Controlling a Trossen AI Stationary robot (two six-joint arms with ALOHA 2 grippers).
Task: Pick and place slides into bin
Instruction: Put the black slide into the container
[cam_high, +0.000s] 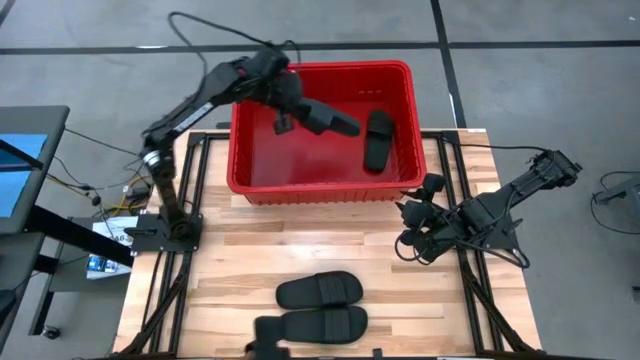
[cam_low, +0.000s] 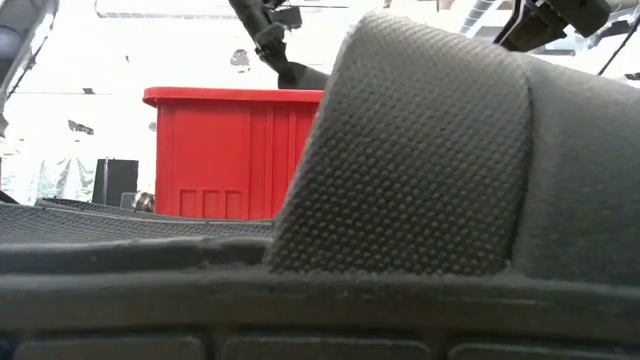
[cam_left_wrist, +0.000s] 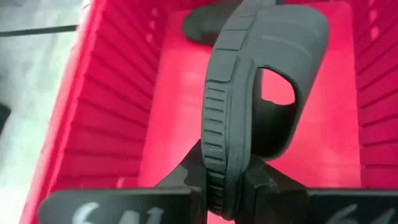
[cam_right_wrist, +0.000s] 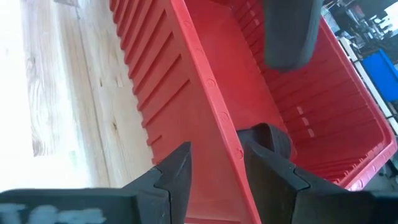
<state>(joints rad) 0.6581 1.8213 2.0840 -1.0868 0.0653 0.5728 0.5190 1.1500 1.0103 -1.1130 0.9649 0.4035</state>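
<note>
My left gripper (cam_high: 303, 108) hangs over the red bin (cam_high: 245, 150), shut on a black slide (cam_high: 330, 120) that sticks out past its fingers above the bin's floor. A second slide (cam_high: 378, 138) lies on the bin's floor by the right wall. Two more slides (cam_high: 318, 290) (cam_high: 322, 324) lie flat on the wooden table near its front edge; the nearer one (cam_low: 420, 150) fills the low view. My right gripper (cam_high: 412, 228) stands open above the table, outside the bin's near right corner, with nothing between its fingers (cam_right_wrist: 175, 169). My left gripper pinches one end of the slide's sole (cam_left_wrist: 219, 177) between its two fingers, one on the underside and one on the footbed side. The fingers slant down from the bin's left and lie along the slide. The slide is on edge, strap (cam_left_wrist: 292, 74) to one side, clear of the bin's floor.
The bin's near wall and thick rim (cam_right_wrist: 214, 106) stand just in front of my right gripper. Bare wood lies between the bin and the two slides at the front. Black frame rails run along both table sides.
</note>
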